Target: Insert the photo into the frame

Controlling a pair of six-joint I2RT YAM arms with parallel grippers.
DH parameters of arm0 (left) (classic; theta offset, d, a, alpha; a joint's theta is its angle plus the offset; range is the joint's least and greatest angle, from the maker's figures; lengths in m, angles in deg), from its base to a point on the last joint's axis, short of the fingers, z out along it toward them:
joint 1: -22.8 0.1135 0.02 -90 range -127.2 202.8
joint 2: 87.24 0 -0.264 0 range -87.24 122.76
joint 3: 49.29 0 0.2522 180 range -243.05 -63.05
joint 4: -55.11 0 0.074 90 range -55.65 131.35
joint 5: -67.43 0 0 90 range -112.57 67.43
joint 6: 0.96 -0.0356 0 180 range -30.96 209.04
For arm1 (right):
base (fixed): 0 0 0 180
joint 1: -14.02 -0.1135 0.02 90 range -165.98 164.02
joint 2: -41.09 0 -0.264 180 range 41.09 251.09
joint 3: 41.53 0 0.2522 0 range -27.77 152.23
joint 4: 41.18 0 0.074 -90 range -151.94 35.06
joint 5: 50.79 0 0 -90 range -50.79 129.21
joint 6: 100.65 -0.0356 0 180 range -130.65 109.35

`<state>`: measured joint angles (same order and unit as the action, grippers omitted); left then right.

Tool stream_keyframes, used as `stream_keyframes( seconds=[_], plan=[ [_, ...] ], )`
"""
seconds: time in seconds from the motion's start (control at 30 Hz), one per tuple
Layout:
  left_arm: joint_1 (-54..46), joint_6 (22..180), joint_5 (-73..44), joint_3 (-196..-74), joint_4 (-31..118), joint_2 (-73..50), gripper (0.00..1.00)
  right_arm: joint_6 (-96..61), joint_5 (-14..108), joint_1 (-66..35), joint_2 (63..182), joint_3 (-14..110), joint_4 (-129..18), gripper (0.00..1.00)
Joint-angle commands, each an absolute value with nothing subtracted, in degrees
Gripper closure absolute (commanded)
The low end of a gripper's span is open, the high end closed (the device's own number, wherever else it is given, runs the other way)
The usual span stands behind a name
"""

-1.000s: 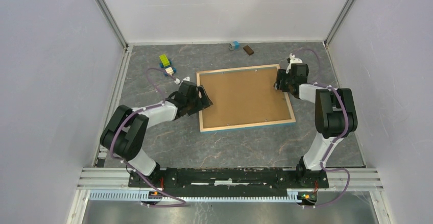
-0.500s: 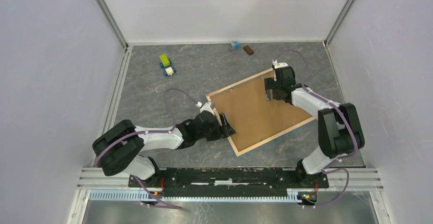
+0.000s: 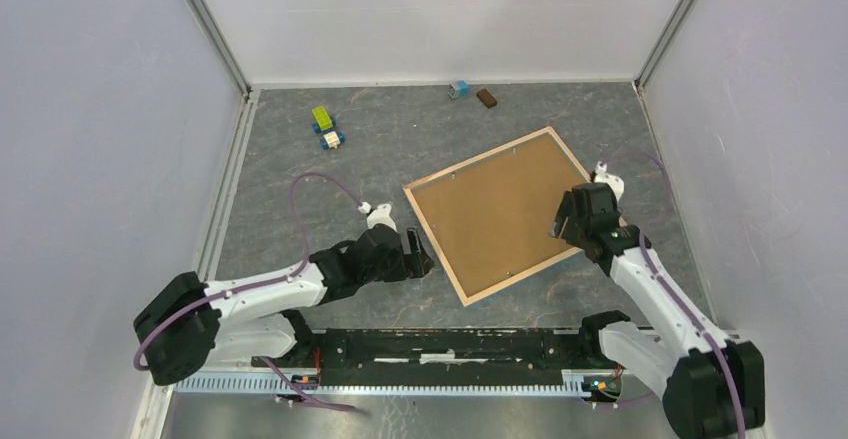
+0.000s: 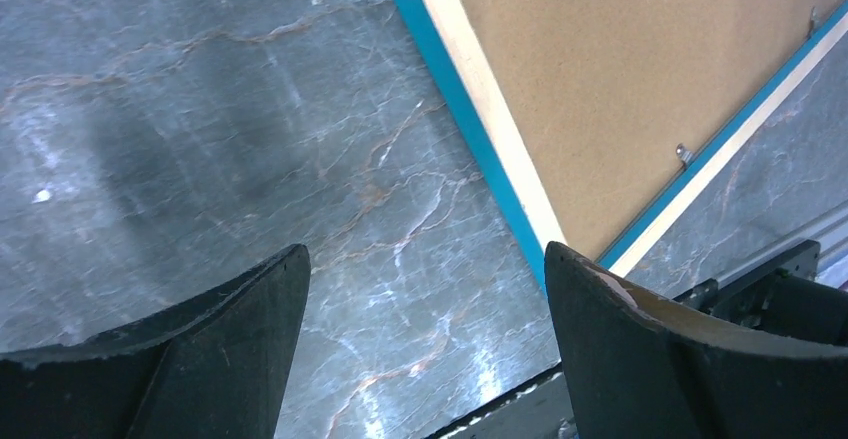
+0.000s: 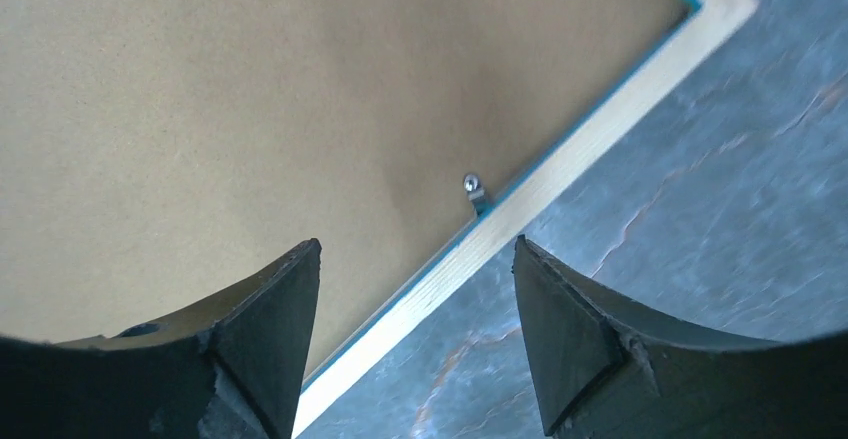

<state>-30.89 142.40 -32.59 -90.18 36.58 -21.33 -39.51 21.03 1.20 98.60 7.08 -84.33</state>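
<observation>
We see the large thin rectangular picture frame (image 4: 485, 89) lying face down on the grey marbled table (image 3: 330, 189). Its pale wooden back is up, a blue edge shows along its sides, and it sits skewed to the table's edges. A plain brown backing board (image 3: 500, 209) fills it. The photo shows in none of our views, and we cannot tell whether it lies under the board.

Our left hand (image 4: 425, 254) is spread wide over bare table just beside the frame's near left edge and grips nothing. Our right hand (image 5: 415, 244) is also spread and empty, above the board near the frame's right edge and close to a small metal clip (image 5: 474, 191).

We judge that the step now is to get at the board. We should brace the frame with one hand, because the smooth table looks likely to let it slide. The other fingertip should then turn each clip aside before anything is lifted.

A green and yellow toy block (image 3: 322, 117), a small blue and white block (image 3: 330, 140), a small blue cube (image 3: 458, 89) and a brown block (image 3: 486, 97) lie towards the far side, well apart from the frame. Plain white walls enclose the table, and a metal rail (image 3: 450, 344) runs along its near edge.
</observation>
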Motion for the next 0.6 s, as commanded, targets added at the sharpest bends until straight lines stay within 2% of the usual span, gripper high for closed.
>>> stream_keyframes(
  seconds=[0.0,0.23,0.43,0.5,0.57],
  plan=[
    [-30.85,137.38,-34.08,-87.12,35.07,-24.61,0.07,-55.78,22.81,1.79,93.15,2.79,-85.98,0.26],
    [-30.89,135.3,-31.81,-86.4,38.8,-24.54,0.07,-66.73,25.27,2.09,96.9,-1.34,-87.24,0.33],
    [-30.9,133.87,-29.91,-88.69,40.35,-19.05,0.08,-67.74,28.66,2.37,103.71,-2.62,-83.87,0.37],
    [-30.87,133.13,-29.14,-89.52,39.98,-17.51,0.08,-68.49,28.69,2.37,105.14,-2.75,-84.24,0.41],
    [-30.92,132.41,-28.51,-90.01,39.28,-17.02,0.09,-69.64,27.98,2.44,105.51,-3.49,-84.56,0.52]
  ],
)
